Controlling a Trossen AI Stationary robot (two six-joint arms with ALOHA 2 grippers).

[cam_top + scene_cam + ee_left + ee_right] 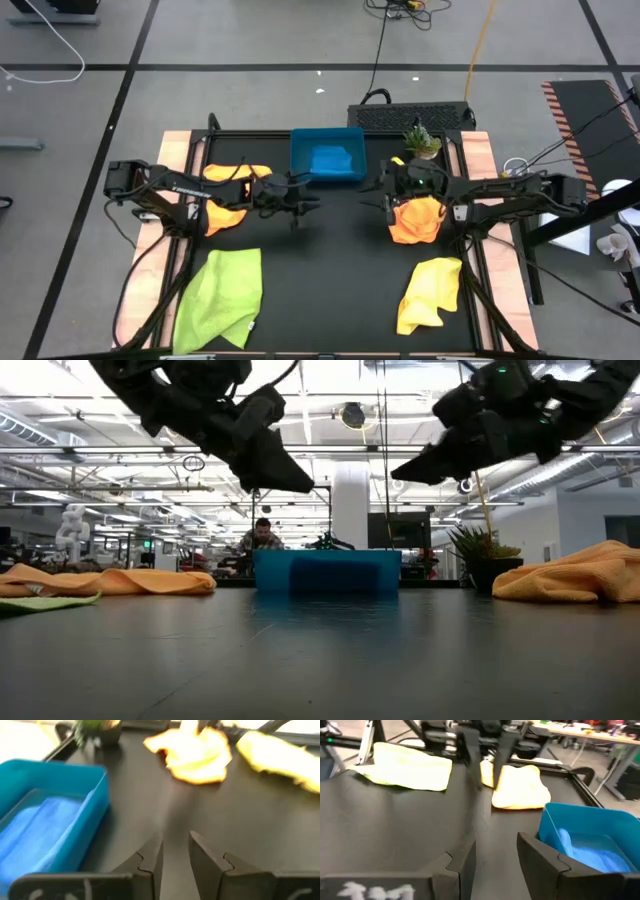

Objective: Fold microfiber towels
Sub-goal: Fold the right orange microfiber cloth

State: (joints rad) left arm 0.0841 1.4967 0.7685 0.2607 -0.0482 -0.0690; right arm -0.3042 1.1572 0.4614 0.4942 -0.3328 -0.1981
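hovering w/ fingers parted & empty, left gripper (303, 204) & right gripper (378, 195) flank the blue tray (327, 176). blue towel (331, 159) lies inside.

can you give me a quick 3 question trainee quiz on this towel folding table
1. True or false: the blue tray already holds a blue towel.
2. Which towel lies nearest the right claw? A lime green B orange C yellow
3. Fill in: the left claw hangs over bare table with its fingers ____.

Key: 1 true. 2 B, the orange towel beside the potted plant's side of the table; the yellow towel lies farther toward the front edge. 3 open.
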